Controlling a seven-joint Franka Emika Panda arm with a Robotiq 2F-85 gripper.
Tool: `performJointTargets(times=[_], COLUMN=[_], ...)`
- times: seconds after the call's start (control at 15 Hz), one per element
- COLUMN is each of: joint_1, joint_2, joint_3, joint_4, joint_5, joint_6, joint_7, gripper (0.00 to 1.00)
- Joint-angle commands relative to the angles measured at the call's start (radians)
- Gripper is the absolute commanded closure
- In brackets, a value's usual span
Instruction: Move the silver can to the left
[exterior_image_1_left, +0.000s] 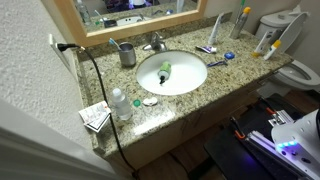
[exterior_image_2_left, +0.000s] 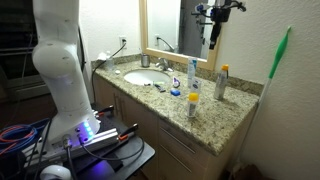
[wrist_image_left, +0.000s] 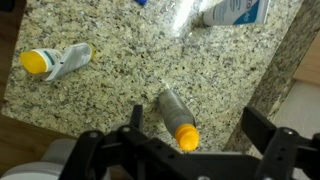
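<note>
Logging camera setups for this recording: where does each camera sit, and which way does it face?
Exterior view: high above the vanity, looking down on the sink and counter; white arm at lower right.
Exterior view: off the counter's end, looking along it toward the sink; white arm at left, gripper hanging at top.
Wrist view: above the counter, looking straight down; open gripper at the bottom.
Shared: the silver can shows in all three.

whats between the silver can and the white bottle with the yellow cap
Nothing. In the wrist view, only bare counter lies between the can and the bottle.
</note>
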Motion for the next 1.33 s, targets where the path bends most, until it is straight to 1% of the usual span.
performJointTargets(times=[0.0, 0.2, 0.33, 0.4, 0.53, 0.67, 0.73, 1.07, 1.13, 1.27], joint_1=[-0.02, -0.025, -0.03, -0.022, -0.026, -0.028, -0.025, -0.048, -0.045, -0.052], joint_2=[0.132, 0.216, 0.257, 0.211, 0.244, 0.249, 0.263, 0.314, 0.298, 0.318], joint_3=[0.007, 0.008, 0.008, 0.014, 0.015, 0.015, 0.005, -0.006, 0.003, 0.001], joint_4=[0.077, 0.122, 0.156, 0.1, 0.128, 0.136, 0.136, 0.127, 0.136, 0.136], joint_5=[0.045, 0.038, 0.03, 0.014, 0.013, 0.013, -0.004, -0.005, -0.008, -0.008], joint_6=[0.106, 0.17, 0.16, 0.167, 0.167, 0.168, 0.193, 0.21, 0.185, 0.196], joint_7=[0.109, 0.186, 0.235, 0.206, 0.229, 0.234, 0.248, 0.302, 0.285, 0.294], gripper=[0.0, 0.0, 0.0, 0.0, 0.0, 0.0, 0.0, 0.0, 0.0, 0.0])
